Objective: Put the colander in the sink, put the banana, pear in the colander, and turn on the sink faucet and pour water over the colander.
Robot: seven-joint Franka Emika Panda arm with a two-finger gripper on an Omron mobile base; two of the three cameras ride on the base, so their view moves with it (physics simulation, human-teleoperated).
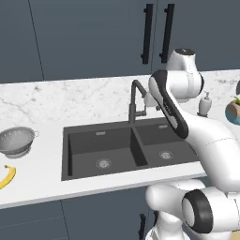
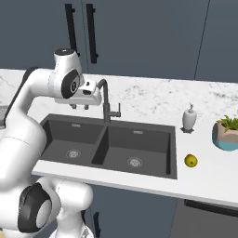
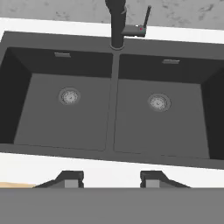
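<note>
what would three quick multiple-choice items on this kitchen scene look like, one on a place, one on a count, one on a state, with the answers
1. Where is the small round silver-grey perforated metal colander?
A. in the left basin
B. on the white marble counter left of the dark charcoal double-basin sink
C. beside the white soap dispenser

2. How many round drains does the sink have?
A. one
B. two
C. three

3. What is the robot's two-finger gripper holding?
A. nothing
B. the curved yellow banana
C. the small yellow-orange pear

Answers:
1 B, it stands on the counter past the sink's left rim, just above the curved yellow banana.
2 B, one drain sits in each basin in the hand view.
3 A, its fingers are apart with nothing between them; the small yellow-orange pear lies on the counter right of the sink.
</note>
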